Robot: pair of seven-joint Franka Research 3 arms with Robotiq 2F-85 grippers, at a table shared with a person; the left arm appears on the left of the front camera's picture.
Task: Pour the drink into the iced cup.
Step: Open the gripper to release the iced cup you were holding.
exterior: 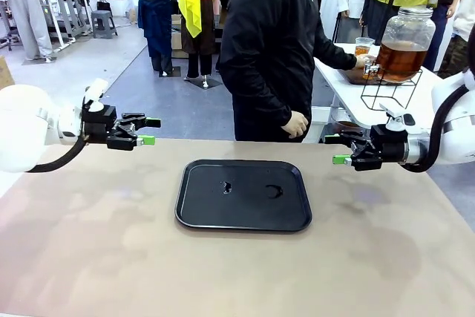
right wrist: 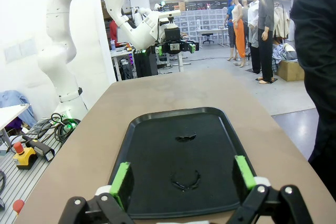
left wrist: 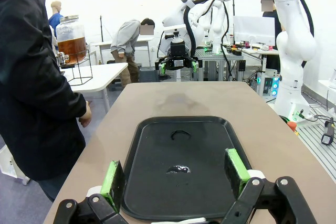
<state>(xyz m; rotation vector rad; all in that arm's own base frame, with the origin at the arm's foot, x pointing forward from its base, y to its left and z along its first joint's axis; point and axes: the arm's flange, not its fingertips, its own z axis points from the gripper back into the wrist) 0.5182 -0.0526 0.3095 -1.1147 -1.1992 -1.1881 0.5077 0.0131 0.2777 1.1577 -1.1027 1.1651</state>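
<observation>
The drink [exterior: 401, 59] is amber liquid in a big clear glass jar with a tap, standing on a wire stand on a white side table at the far right; the jar [left wrist: 71, 40] also appears in the left wrist view. A person in a black jacket holds a clear cup [exterior: 364, 45] at the tap; whether there is ice in it is too small to tell. My left gripper [exterior: 149, 131] [left wrist: 175, 174] hovers open over the table's left side. My right gripper [exterior: 335, 148] [right wrist: 182, 177] hovers open at the right. Both are empty and point at the tray.
A black tray [exterior: 215, 206] [left wrist: 210, 145] [right wrist: 152, 150] lies in the middle of the brown table between the grippers, bearing only small wet marks. The person stands at the far edge, one hand [exterior: 297, 124] hanging near the table. Other people and tables are farther back.
</observation>
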